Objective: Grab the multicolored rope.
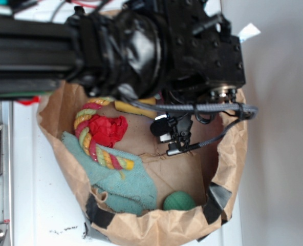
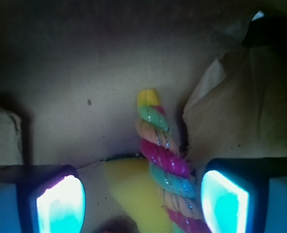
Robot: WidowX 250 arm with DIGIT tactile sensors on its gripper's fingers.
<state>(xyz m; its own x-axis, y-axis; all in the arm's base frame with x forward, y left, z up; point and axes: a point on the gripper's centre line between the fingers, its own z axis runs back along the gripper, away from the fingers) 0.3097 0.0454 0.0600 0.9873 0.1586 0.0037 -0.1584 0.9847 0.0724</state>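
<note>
1. Because the gripper (image 2: 142,204) hangs with its jaws spread wide, your thick twisted pink, yellow and green cotton rope (image 2: 165,170) sits between the pads, ungripped.
2. From outside, you see that rope (image 1: 92,138) curled round a crumpled red ball (image 1: 108,129) inside the brown paper bag (image 1: 233,154).
3. Both views show the yellow sponge wedge (image 2: 131,194) beside the rope.

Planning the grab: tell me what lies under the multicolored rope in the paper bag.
In the exterior view, the multicolored rope rests partly on a teal cloth and curves around a red crumpled ball. Its upper end runs under the arm, hidden.
</note>
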